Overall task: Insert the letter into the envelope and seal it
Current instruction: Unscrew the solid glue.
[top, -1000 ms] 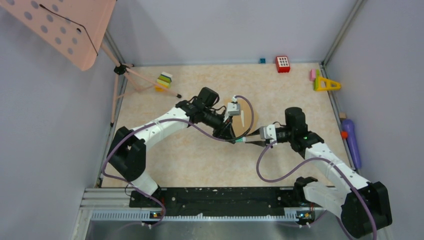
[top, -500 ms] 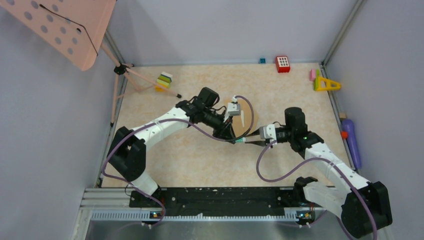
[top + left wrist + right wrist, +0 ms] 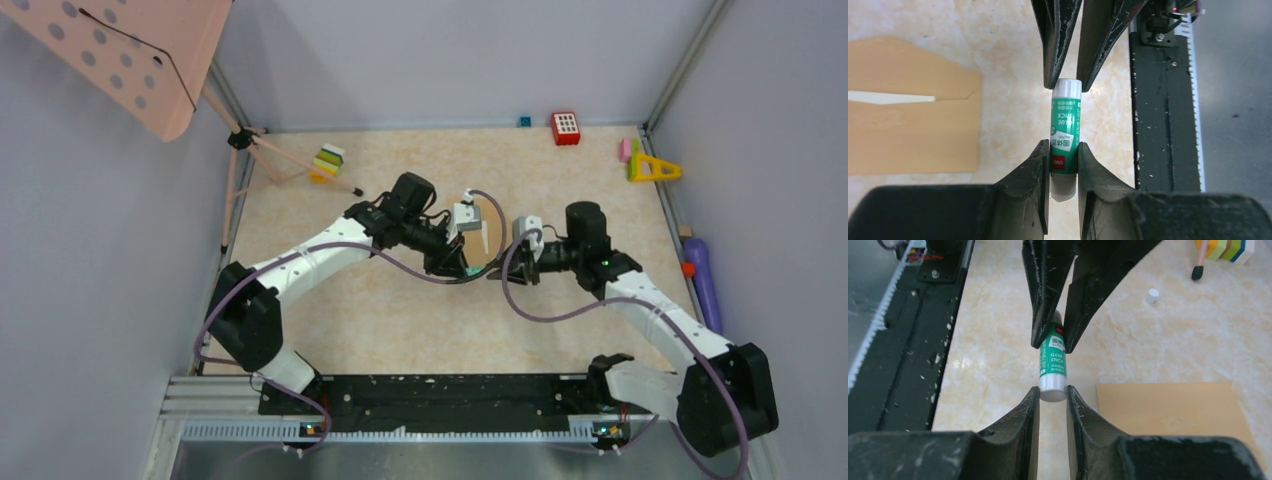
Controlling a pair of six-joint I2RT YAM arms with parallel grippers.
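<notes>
Just beside the envelope, the left gripper and right gripper are each pinching the glue stick. The letter is showing inside, so the sealing is apparently remaining.

You'll find the envelope, left of the left gripper, cut by the frame edge; the glue stick small print is unreadable.

envelope: tan kraft paper, matt, faintly fibrous
letter: off-white paper, matt
glue stick: smooth plastic, glossy green label, white ends
left claw: black plastic, matt, scuffed pale along edges
right claw: same black plastic, speckled wear
table: marble-patterned top, smooth, slight sheen
rail: black metal, matt, flecked with white
</notes>
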